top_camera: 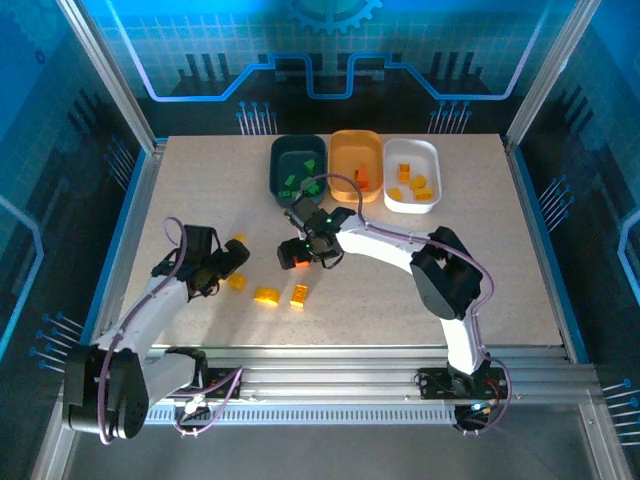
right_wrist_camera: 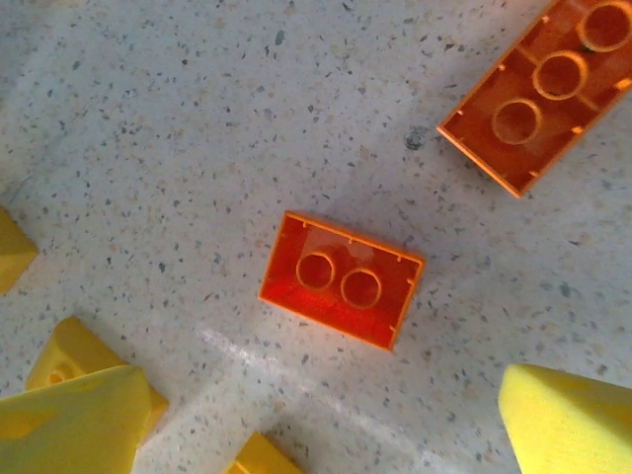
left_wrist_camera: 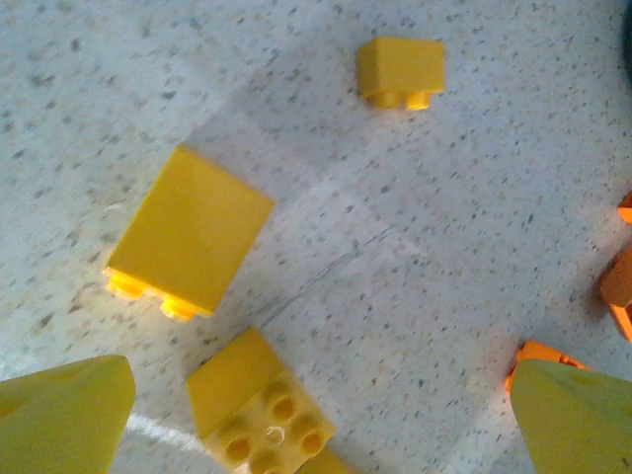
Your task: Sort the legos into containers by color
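Speckled table (top_camera: 480, 260) holds the teal bin (top_camera: 274, 165) with green bricks (top_camera: 300, 182), the orange bin (top_camera: 356, 134) with red-orange ones and the white bin (top_camera: 436, 170) with yellow ones; most sorting looks done. The right gripper (right_wrist_camera: 326, 420) hangs spread and bare over a loose red-orange brick (right_wrist_camera: 342, 280). The left gripper (left_wrist_camera: 321, 425), likewise spread, hangs over yellow bricks (left_wrist_camera: 188, 232). A handful lie unsorted. Another red-orange brick (right_wrist_camera: 538, 94) is cut off by the frame; bin counts are unclear

Three bins — teal bin (top_camera: 290, 155), orange bin (top_camera: 350, 155), white bin (top_camera: 420, 150) — and two arms (top_camera: 150, 315) (top_camera: 400, 245).
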